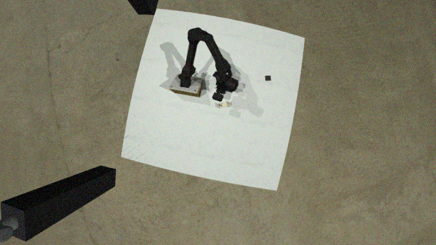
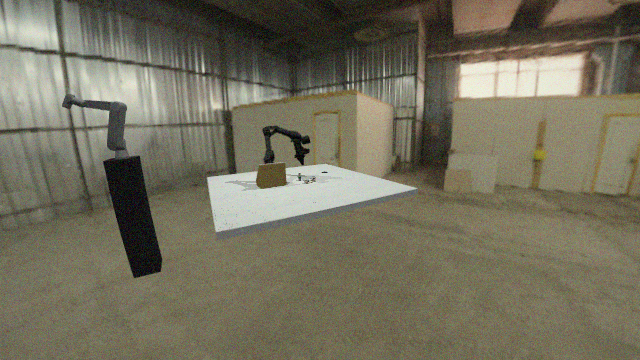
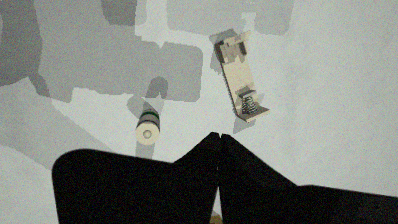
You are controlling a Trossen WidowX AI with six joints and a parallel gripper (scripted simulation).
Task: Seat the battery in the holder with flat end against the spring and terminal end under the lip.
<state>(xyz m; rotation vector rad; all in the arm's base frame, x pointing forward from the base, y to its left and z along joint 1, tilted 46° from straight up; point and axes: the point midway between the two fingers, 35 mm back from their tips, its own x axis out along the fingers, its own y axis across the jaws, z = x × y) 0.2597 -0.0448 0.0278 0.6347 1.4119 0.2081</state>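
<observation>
The battery (image 2: 299, 176) (image 3: 148, 127) stands upright on the white table, a pale round end with a small raised circle facing up and a green band below it. It is outside the holder; in the top view the arm hides it. The cream holder (image 1: 223, 105) (image 2: 312, 180) (image 3: 240, 75) lies empty beside it, its coil spring at the end nearer the fingers in the wrist view and its lip at the far end. My gripper (image 2: 303, 163) (image 3: 218, 141) is shut with nothing between its fingertips, pointing down above the table. In the wrist view the fingertips appear between battery and holder.
My arm's base stands on a brown block (image 1: 185, 91) (image 2: 271, 176) close to the battery and holder. A small black square (image 1: 268, 77) (image 2: 324, 172) lies on the table farther off. A tall black pedestal (image 1: 65, 201) (image 2: 132, 215) with a grey arm stands away from the table.
</observation>
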